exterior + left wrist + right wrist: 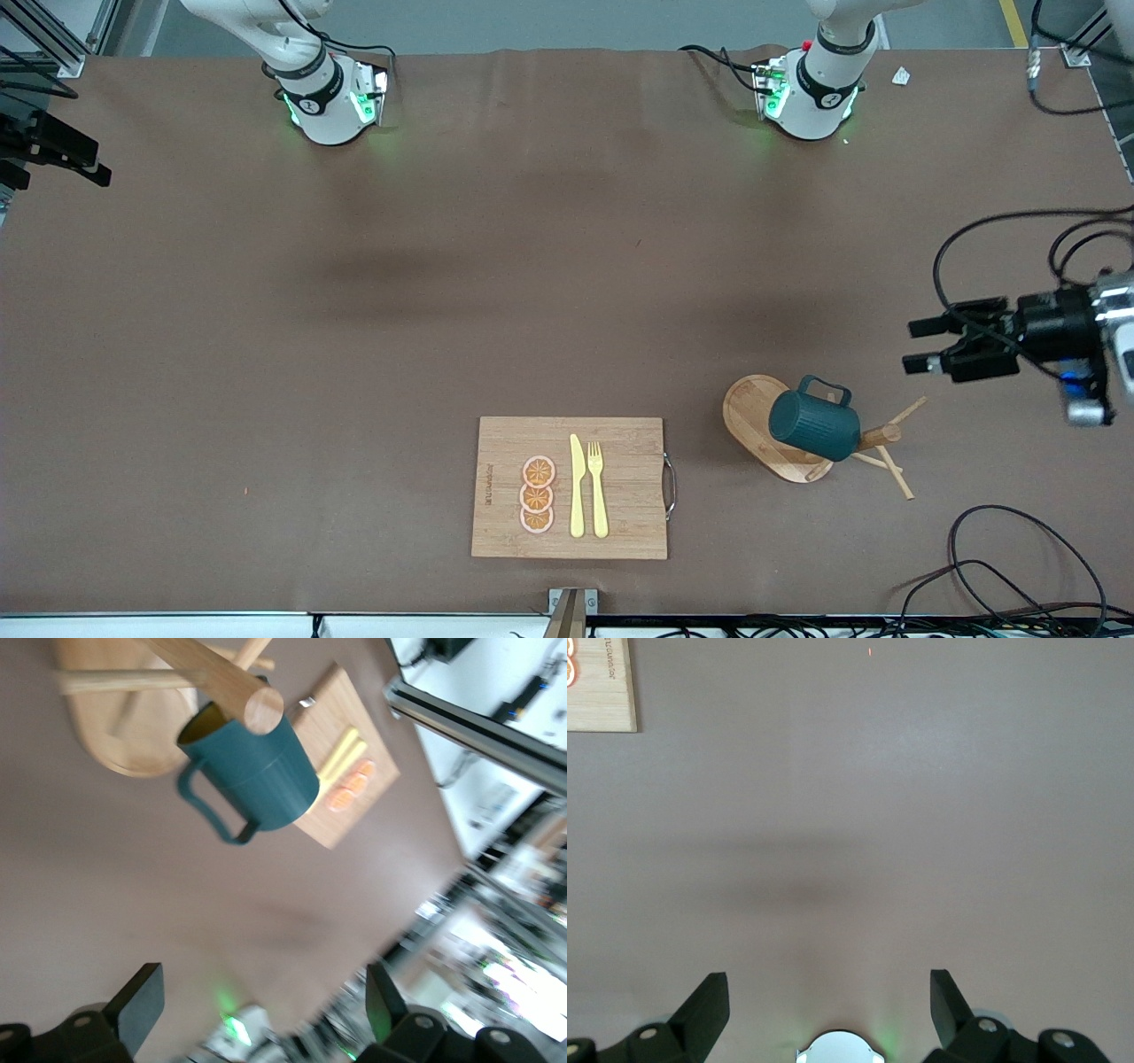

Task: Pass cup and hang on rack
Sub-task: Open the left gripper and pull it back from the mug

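The dark teal cup point(813, 425) is up on the wooden rack point(751, 409), tilted against the central post, with its handle turned toward the robots. I cannot tell which peg bears it. My left gripper point(921, 346) is open and empty, in the air beside the rack toward the left arm's end of the table. In the left wrist view the cup point(261, 780) shows its yellow inside beside the rack's post point(221, 678), well apart from the left gripper point(266, 973). My right gripper point(828, 979) is open and empty over bare table and shows at the left edge of the front view.
A bamboo cutting board point(620, 532) with orange slices, a yellow knife and a fork lies near the front edge; its corner shows in the right wrist view point(598, 691). Black cables point(1001, 567) lie at the left arm's end.
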Controlling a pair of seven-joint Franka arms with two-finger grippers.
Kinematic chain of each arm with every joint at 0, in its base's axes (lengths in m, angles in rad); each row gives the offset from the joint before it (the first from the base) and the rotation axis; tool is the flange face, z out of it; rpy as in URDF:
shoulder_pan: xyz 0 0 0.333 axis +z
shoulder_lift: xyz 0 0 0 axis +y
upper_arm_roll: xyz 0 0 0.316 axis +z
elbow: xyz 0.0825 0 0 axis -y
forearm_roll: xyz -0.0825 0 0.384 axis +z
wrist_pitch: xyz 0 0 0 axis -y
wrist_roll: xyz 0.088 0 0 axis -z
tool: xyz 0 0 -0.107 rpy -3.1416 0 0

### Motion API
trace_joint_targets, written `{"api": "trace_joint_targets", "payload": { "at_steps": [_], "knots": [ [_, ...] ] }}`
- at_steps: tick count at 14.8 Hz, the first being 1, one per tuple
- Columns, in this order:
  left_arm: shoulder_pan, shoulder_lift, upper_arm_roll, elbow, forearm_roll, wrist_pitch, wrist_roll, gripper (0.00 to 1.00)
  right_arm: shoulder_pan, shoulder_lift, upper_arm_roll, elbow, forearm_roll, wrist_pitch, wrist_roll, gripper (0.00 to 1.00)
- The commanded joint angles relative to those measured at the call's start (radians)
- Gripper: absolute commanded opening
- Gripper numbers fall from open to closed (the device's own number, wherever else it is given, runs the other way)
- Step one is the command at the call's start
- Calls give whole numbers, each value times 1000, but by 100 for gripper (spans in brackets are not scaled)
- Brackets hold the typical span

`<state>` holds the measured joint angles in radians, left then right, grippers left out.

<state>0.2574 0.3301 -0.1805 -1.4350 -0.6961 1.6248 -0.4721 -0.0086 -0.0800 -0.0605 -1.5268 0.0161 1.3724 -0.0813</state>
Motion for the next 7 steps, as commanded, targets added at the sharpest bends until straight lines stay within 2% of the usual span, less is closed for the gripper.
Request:
{"api": "trace_joint_targets", "payload": {
  "at_steps": [1,4,7],
  "knots": [
    [-3,-120,-65,-25,236,-26,-2,100,-5,-12,1,-10,-11,-3,-15,100],
    [-3,-186,-128,-27,479,-69,136,100,-5,-12,1,-10,-24,-3,-15,100],
    [-4,-252,-136,-34,602,-86,297,100,-4,-12,2,-12,-28,-3,-15,100]
  ]
}}
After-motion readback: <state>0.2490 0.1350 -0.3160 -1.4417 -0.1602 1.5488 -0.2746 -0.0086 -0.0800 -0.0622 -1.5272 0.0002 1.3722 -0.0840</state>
